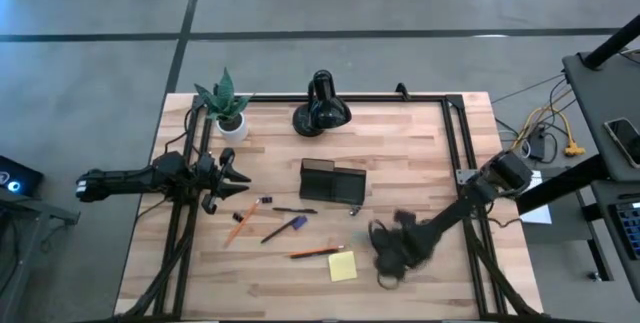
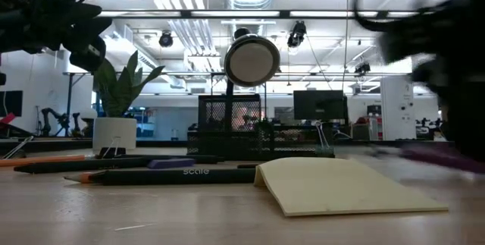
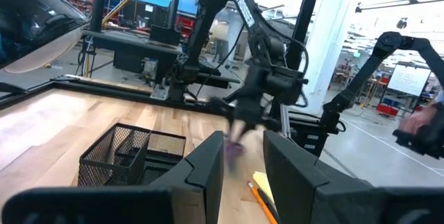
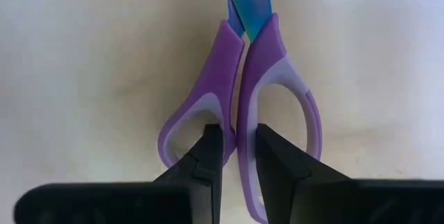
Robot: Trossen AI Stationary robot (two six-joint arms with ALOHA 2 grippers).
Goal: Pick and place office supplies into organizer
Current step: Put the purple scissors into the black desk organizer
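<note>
Scissors (image 4: 243,99) are clamped at the handles by the right gripper (image 4: 239,148); left gripper (image 1: 240,179) is held narrowly parted above the tabletop (image 1: 420,143).

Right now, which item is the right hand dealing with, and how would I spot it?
Start at the black organizer mid-table, then go toward the right arm's hand. Its fingers straddle the inner handle bars of the scissors: the only supply with purple loop handles and blue blades.

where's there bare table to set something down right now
Free: the wooden table between the black mesh organizer and the right rail, and the front left corner. Crowded: the pens and pencils beside the yellow sticky-note pad, where the right gripper grips purple-handled scissors.
</note>
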